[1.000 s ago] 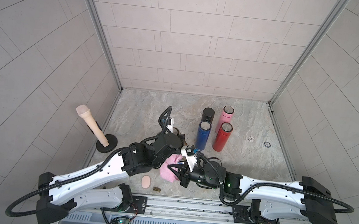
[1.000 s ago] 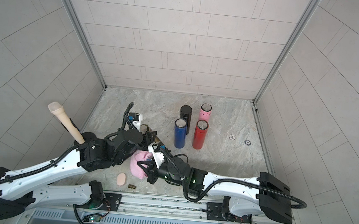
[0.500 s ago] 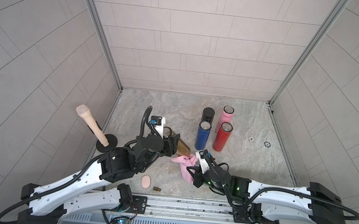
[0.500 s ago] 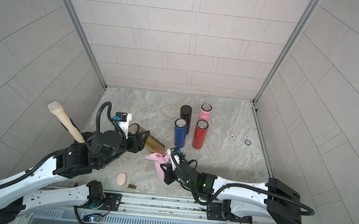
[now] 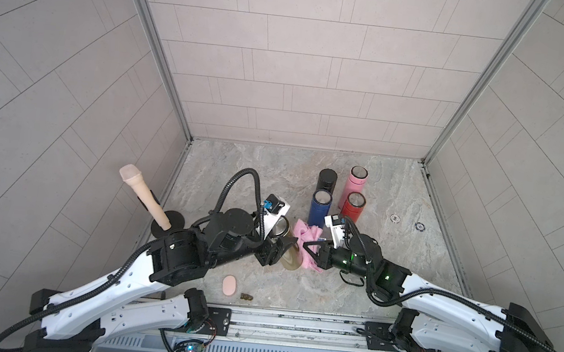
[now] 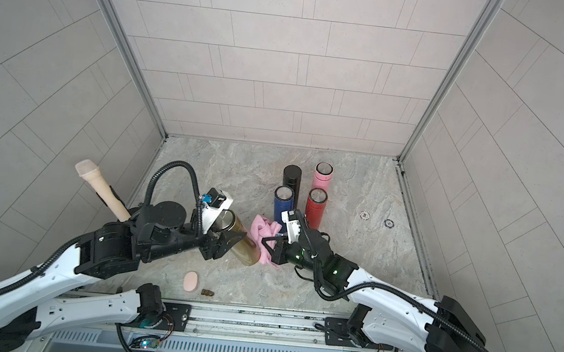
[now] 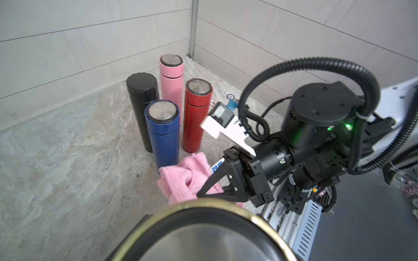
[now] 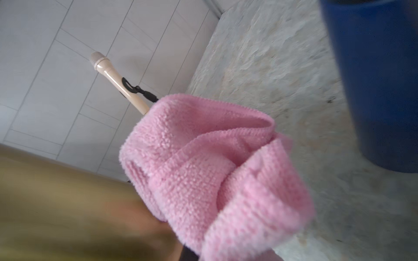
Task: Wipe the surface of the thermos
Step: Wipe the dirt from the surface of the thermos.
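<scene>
Inspector: Thermos position, please.

Assessor: The gold thermos (image 6: 239,242) is held tilted over the marbled surface (image 6: 374,236). Its steel cap end sits up by the left arm's wrist camera and its base end is lower. I cannot tell whether the base clears the surface. In the left wrist view its gold-rimmed end (image 7: 203,239) fills the near frame.

Inspector: Pincers?

Assessor: The left pincer (image 6: 221,245) is clenched around the thermos body. The right pincer (image 6: 267,248) is clenched on a bunched pink cloth (image 6: 262,232). In both top views the cloth lies against the thermos's side, toward the base end. The right wrist view shows the cloth (image 8: 203,169) overlapping the blurred gold body (image 8: 67,214).

Inspector: Other stock?

Assessor: Four thermoses stand upright in a tight cluster behind the cloth. The blue thermos (image 6: 282,205) is just beside the cloth, with the red thermos (image 6: 314,209) next to it. The black thermos (image 6: 291,179) and the pink thermos (image 6: 321,179) stand behind them. The blue, red and pink ones show steel tops; the black one has a black top.

Inspector: Remainder?

Assessor: A beige microphone (image 6: 100,188) leans on a black stand by the left wall. A small pink oval (image 6: 190,280) and a small brown item (image 6: 207,293) lie near the front rail, apart from the thermos. Two small round discs (image 6: 364,215) lie on the surface to the right, well apart from the cluster.
</scene>
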Tool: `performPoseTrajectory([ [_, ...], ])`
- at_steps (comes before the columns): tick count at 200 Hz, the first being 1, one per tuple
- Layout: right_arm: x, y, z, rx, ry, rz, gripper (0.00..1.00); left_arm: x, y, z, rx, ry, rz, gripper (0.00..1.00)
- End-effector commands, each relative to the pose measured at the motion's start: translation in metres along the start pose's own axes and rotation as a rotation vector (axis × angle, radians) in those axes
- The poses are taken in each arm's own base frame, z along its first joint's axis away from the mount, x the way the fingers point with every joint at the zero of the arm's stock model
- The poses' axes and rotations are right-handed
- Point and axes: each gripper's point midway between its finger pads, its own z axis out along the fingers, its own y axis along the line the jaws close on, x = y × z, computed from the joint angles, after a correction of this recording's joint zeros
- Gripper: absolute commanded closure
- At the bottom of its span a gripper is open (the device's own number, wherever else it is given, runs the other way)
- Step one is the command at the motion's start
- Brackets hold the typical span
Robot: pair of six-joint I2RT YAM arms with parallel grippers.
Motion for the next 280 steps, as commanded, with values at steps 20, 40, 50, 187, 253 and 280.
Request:
performPoseTrajectory([
  [20, -0.028, 0.078, -0.011, -0.308, -0.026, 0.028, 1.0, 0.001, -0.013, 0.021, 0.063, 0.0, 0.085, 1.0],
  [40, -0.042, 0.094, -0.024, -0.325, -0.054, -0.002, 1.0, 0.016, -0.007, 0.036, 0.027, 0.045, 0.085, 1.0],
  [50, -0.048, 0.101, -0.032, -0.334, -0.071, -0.018, 1.0, 0.024, -0.002, 0.043, -0.001, 0.067, 0.084, 1.0],
  [187, -0.055, 0.092, -0.065, -0.311, -0.131, 0.113, 1.0, 0.068, 0.014, 0.09, -0.069, 0.05, 0.146, 1.0],
  [253, -0.064, 0.061, -0.063, -0.233, -0.169, 0.188, 1.0, 0.083, 0.027, 0.096, -0.134, 0.078, 0.16, 0.5],
  [280, -0.069, 0.058, -0.065, -0.22, -0.181, 0.199, 1.0, 0.085, 0.032, 0.097, -0.157, 0.075, 0.146, 0.39],
])
